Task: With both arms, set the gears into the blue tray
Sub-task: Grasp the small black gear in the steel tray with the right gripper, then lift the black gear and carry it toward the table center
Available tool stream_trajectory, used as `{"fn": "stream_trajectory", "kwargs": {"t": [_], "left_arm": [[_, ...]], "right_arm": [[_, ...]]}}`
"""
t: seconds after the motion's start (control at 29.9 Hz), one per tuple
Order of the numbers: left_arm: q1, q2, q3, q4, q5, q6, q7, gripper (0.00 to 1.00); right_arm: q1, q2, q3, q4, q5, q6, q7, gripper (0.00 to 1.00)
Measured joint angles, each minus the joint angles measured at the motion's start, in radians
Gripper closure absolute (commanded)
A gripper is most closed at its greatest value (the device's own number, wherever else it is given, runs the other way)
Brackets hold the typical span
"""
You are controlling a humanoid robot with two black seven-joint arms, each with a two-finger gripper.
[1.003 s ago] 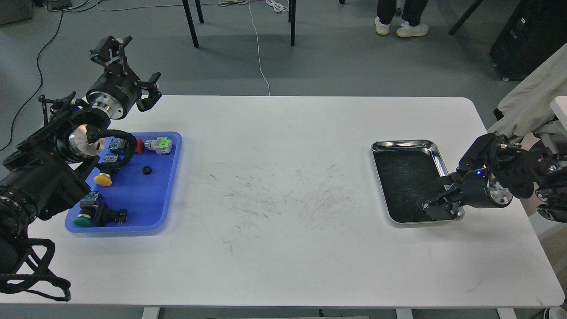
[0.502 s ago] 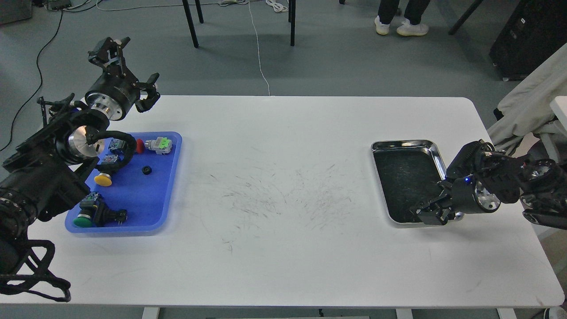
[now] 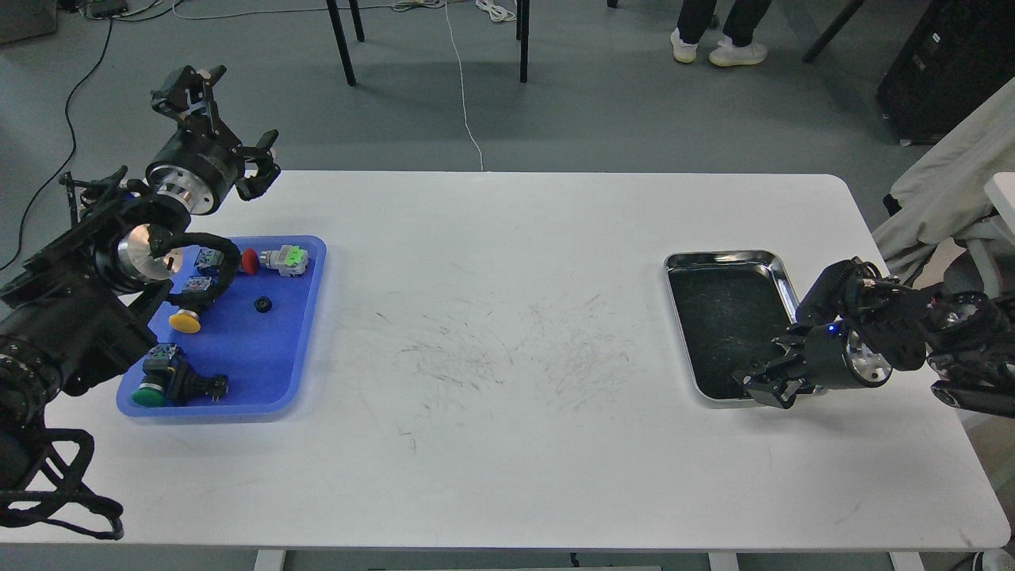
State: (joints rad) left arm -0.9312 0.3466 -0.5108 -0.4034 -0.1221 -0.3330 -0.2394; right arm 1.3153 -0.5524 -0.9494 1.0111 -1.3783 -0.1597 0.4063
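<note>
Resting in the blue tray [image 3: 301, 333]: 1 gear [image 3: 262, 304] among push-button switches [image 3: 279, 260]. Hovering past the tray's far corner, fingers spread wide: left gripper [image 3: 220, 111] (seemingly empty). Reaching low into the steel tray [image 3: 723, 260], probably for another gear: right gripper [image 3: 766, 386], finger state impossible to tell.

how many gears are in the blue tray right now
1. A single black gear lies on the blue tray, right of the yellow push-button switch. The left arm covers the tray's left side, so others may be hidden there.
</note>
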Motion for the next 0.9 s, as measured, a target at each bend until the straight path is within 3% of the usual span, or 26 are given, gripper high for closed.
{"fn": "stream_trajectory", "kwargs": {"t": [0.64, 0.9], "left_arm": [[0.0, 0.001, 0.008, 0.018, 0.001, -0.001, 0.0, 0.01], [-0.001, -0.001, 0.009, 0.018, 0.002, -0.001, 0.001, 0.01]], "right_arm": [[0.02, -0.009, -0.001, -0.025, 0.0, 0.008, 0.043, 0.99], [0.038, -0.008, 0.091, -0.071, 0.011, 0.008, 0.061, 0.99]]}}
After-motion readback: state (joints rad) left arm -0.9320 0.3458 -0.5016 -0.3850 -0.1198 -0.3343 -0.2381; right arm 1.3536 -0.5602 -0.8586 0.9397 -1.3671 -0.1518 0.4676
